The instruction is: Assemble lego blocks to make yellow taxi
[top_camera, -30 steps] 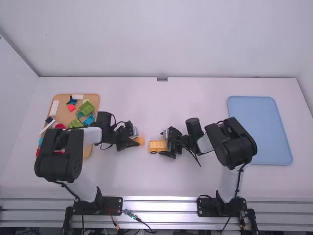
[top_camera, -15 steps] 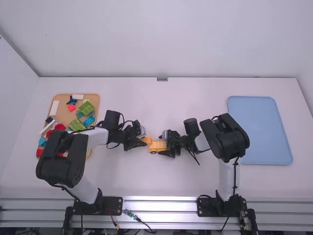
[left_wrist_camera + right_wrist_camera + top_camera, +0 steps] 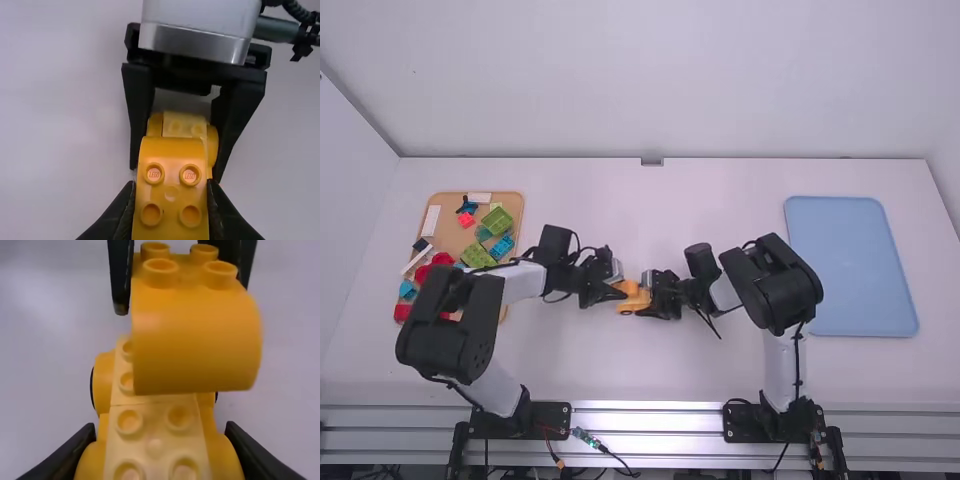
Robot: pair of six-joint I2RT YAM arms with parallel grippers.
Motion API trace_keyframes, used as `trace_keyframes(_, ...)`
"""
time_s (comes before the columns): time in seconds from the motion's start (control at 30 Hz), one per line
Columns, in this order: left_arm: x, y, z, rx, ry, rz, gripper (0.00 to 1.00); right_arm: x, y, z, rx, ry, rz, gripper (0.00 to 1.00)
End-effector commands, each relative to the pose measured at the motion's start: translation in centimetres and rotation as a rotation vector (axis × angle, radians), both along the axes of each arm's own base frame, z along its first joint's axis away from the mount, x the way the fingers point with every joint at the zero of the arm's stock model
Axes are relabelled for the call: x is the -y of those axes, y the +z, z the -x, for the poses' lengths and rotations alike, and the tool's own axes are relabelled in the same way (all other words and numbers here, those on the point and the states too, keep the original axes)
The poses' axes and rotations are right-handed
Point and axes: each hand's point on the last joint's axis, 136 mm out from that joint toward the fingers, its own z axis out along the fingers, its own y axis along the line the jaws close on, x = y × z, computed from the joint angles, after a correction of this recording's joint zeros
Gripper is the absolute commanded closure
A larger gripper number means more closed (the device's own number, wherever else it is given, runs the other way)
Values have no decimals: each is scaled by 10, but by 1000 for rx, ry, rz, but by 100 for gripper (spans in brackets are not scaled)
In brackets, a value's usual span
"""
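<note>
While both arms reach toward each other over the middle of the white table, the high view shows the left gripper (image 3: 618,294) and the right gripper (image 3: 647,301) facing at close distance. Between them are the curved orange-yellow block (image 3: 629,287) and the yellow car base (image 3: 636,303). On the left side of the table lies a wooden tray (image 3: 448,232) with loose coloured blocks, among them a green block (image 3: 497,221); on the right side lies a blue tray (image 3: 850,265).

In the left wrist view, the left gripper (image 3: 171,192) is closed around the curved block, one finger at each side, and four round studs are visible on it. Farther off, the black fingers of the other gripper stand at both sides of the car base.

In the right wrist view, the right gripper (image 3: 159,440) holds the car base between its fingers; pale yellow studded plates (image 3: 153,432) run along its top. The curved block is over the base and hides one part of these plates. Whether block and base are touching, I cannot tell.
</note>
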Motion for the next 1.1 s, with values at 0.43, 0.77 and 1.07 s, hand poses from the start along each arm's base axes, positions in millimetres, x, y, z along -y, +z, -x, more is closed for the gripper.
trace_keyframes(0.43,15,-7,8,30,-18,-24,98,3,-8,-8,-15,-48,40,79)
trace_keyframes(0.77,15,-20,8,1,-20,-18,98,3,-9,-7,-11,-44,43,79)
trace_keyframes(1.07,20,-16,9,13,-40,8,98,2,-9,-6,-10,-39,43,78)
